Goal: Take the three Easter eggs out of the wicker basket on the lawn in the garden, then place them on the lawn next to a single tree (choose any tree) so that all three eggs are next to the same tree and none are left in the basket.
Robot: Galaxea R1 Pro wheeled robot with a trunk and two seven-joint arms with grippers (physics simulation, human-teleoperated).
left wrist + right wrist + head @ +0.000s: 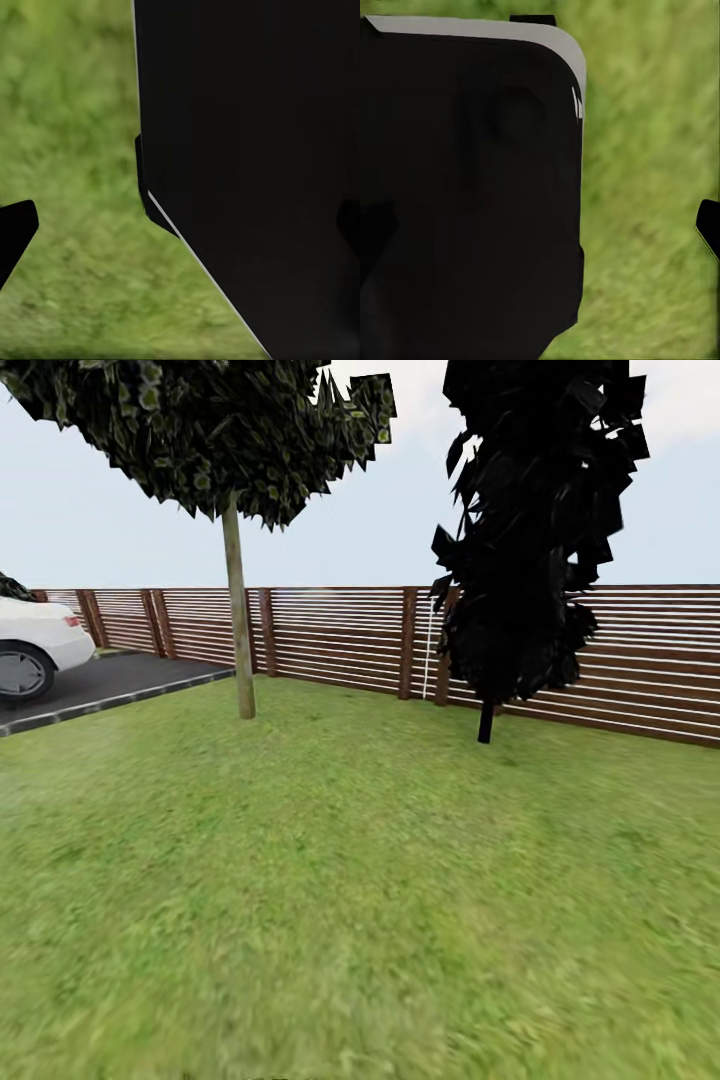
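- The lawn (360,900) spreads wide and flat across the head view, running to the brown slat fence (340,635) that closes the garden.
- Two trees stand on the grass before the fence: the tree (238,620) with the straight pale trunk and green-grey crown, and well apart from it an all-black tree (530,540) with a thin black trunk.
- Beyond the grass at the far left lies a dark paved strip (100,685) with the rear of a white car (35,650).
- The wicker basket and the three Easter eggs cannot be placed from these views.
- Both wrist views look down on blurred grass past large black parts of the robot. A dark tip shows at one edge of each, so whether either claw is spread or pressed together I cannot tell.
- Judged step: travelling or searching.
- Next the basket must be found, then approached.
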